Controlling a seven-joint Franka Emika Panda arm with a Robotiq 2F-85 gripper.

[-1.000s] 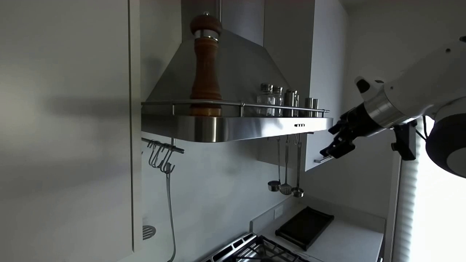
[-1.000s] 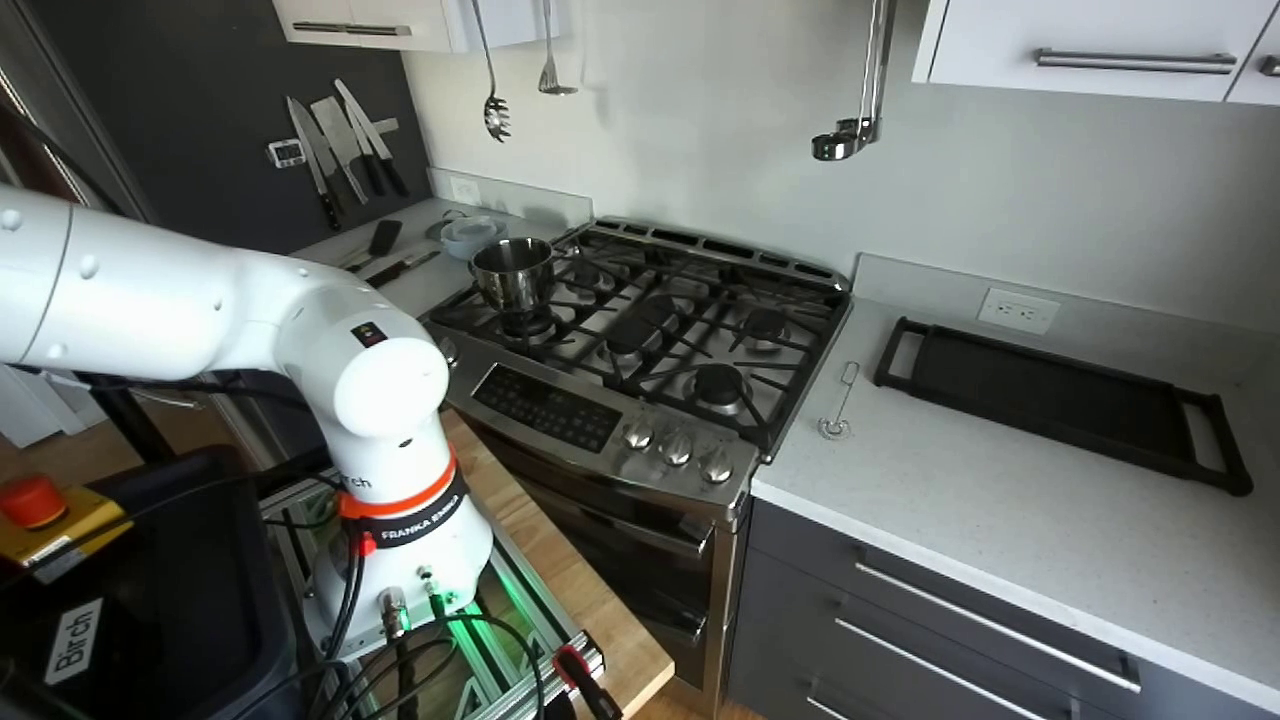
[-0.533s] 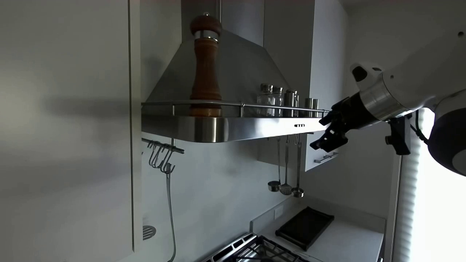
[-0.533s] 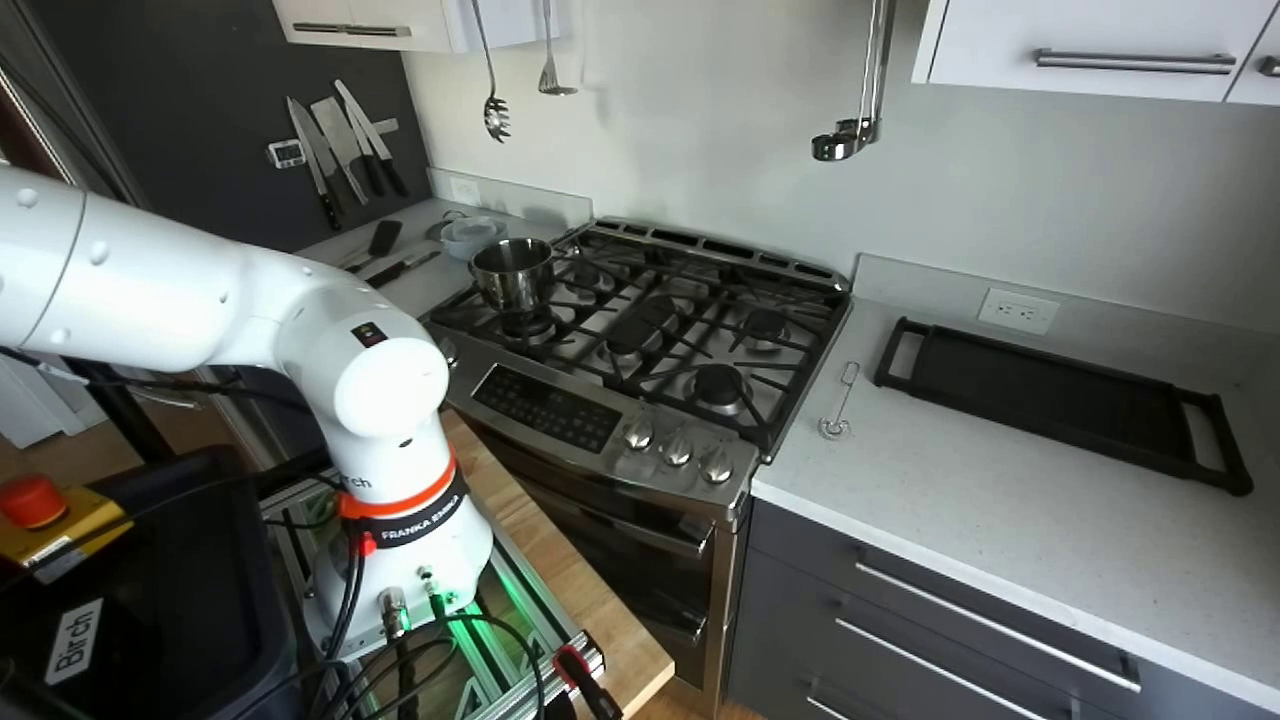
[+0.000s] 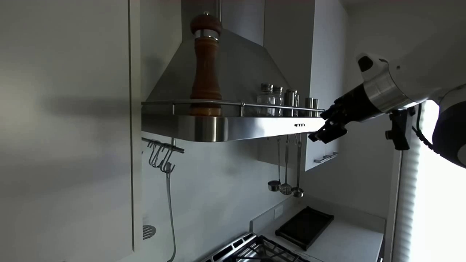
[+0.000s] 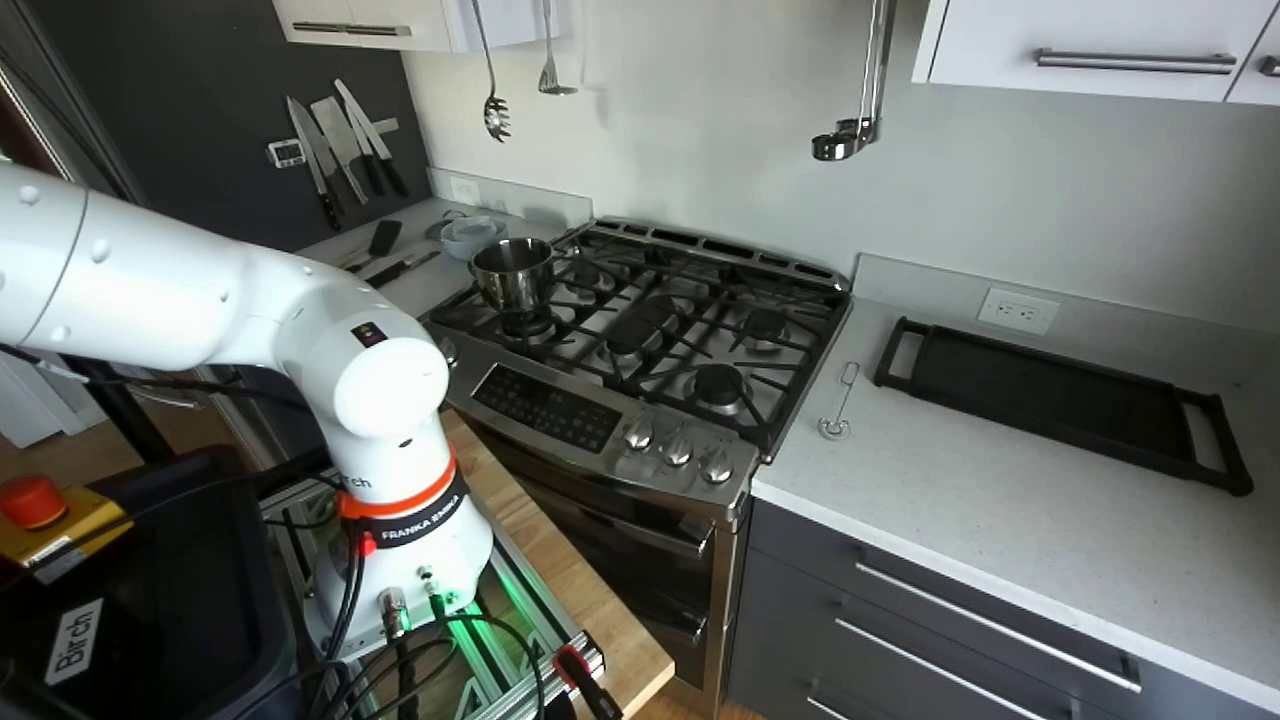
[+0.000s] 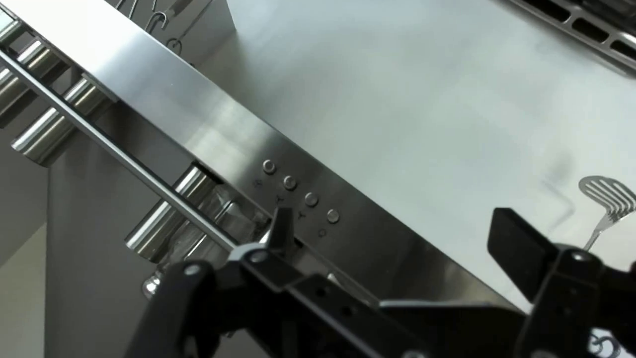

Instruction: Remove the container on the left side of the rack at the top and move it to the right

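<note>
Three steel containers (image 5: 309, 103) unmoved on rack (image 5: 262, 126); can't tell which is the task's. Gripper (image 5: 318, 126) sits approx 5 o'clock of them in an exterior view, higher vs 1 sec ago (shifted twd 11 o'clock), w/ jaws spread wide.

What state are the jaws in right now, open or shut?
Open. In the wrist view their black fingertips stand wide apart, with nothing held between them; the hood's steel front shows through the gap.
</note>
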